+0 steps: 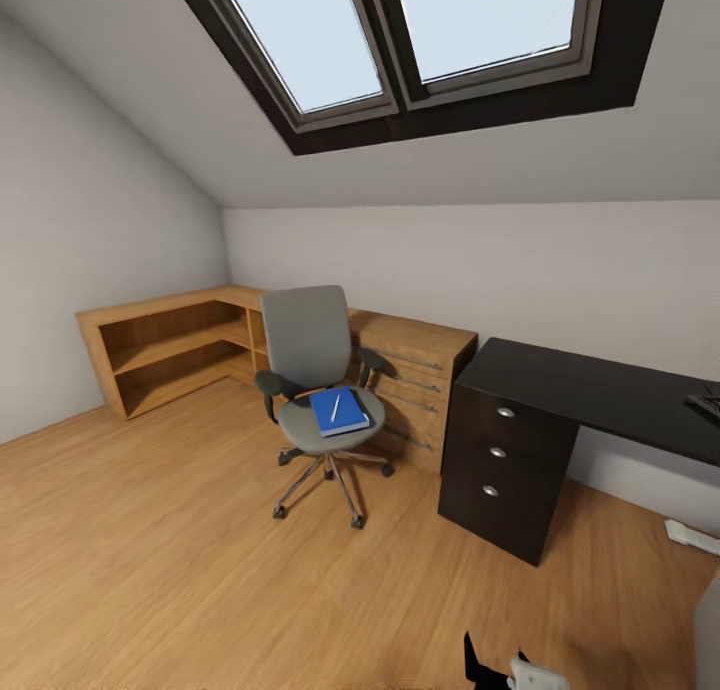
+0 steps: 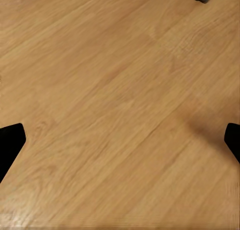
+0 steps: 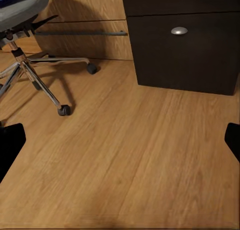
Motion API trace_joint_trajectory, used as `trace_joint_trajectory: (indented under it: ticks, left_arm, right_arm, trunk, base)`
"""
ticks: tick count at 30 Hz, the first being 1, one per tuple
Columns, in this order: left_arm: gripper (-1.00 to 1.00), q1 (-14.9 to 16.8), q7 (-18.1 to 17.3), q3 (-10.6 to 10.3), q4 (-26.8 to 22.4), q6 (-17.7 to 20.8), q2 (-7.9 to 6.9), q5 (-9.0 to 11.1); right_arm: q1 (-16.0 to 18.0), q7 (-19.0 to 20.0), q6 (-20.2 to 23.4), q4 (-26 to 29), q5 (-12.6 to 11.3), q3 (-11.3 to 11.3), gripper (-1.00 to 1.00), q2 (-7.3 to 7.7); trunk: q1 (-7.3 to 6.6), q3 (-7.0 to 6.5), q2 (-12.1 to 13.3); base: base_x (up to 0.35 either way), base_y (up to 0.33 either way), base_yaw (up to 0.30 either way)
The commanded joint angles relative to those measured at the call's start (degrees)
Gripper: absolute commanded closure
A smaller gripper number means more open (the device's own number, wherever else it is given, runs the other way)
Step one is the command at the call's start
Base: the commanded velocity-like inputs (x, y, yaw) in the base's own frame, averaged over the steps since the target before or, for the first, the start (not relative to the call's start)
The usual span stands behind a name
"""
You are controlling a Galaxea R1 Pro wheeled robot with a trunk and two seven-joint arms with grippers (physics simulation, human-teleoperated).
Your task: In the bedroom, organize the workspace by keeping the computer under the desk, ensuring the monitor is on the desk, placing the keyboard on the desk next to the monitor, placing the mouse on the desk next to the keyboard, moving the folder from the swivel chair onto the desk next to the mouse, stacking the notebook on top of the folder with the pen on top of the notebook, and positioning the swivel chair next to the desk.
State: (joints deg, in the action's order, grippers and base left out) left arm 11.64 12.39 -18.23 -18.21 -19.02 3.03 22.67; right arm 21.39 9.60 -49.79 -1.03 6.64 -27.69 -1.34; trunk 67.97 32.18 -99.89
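No brand, label or readable writing appears anywhere in these views. In the head view one grey padded swivel chair with black armrests and a silver star base (image 1: pixel 318 400) stands at centre frame on the light wood plank floor (image 1: pixel 180 560), just in front of the low wooden drawer cabinets (image 1: pixel 415 370) and left of the glossy black bench (image 1: pixel 590 390). One flat bright-blue folder (image 1: pixel 340 411) lies on the chair seat, and one thin white-silver pen (image 1: pixel 335 407) rests on top of it. The bench's black drawer unit (image 1: pixel 505 460) shows three round silver knobs, stacked one above another. At the right edge of the frame, a dark object on the bench top is cut off and cannot be identified. Two dark-framed skylights (image 1: pixel 420 30) fill the sloped ceiling at upper centre. In the left wrist view the left gripper (image 2: pixel 120 140) hangs over bare plank floor, its jaws set wide apart and holding nothing. In the right wrist view the right gripper (image 3: pixel 120 140) likewise has its jaws spread apart and empty, above the floor near the chair's castors and the drawer unit with one knob visible.
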Motion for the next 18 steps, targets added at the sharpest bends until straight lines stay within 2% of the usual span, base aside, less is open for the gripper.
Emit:
trace_joint_trajectory:
  ticks: [1, 4, 18]
  left_arm:
    - [-1.0, 0.0, 0.4, -0.5, 0.0, -0.2, -0.01, 0.3]
    - [-1.0, 0.0, 0.4, -0.5, 0.0, -0.3, 0.03, 0.2]
    - [-1.0, 0.1, 0.6, -0.5, 0.0, -0.2, -0.04, 0.4]
  right_arm:
    - [0.1, 0.0, -0.1, -0.1, 0.6, -0.5, -1.0, 0.02]
    - [0.1, 0.0, 0.1, -0.1, 0.6, -0.5, -1.0, 0.03]
    - [0.1, 0.0, 0.2, -0.1, 0.4, -0.5, -1.0, -0.06]
  trunk:
    - [-0.02, 0.06, 0.0]
    - [-0.02, 0.06, 0.0]
    - [-3.09, -2.45, 5.6]
  base:
    - [-0.081, 0.0, 0.0]
    - [-0.04, 0.0, 0.0]
    - [-0.001, 0.0, 0.0]
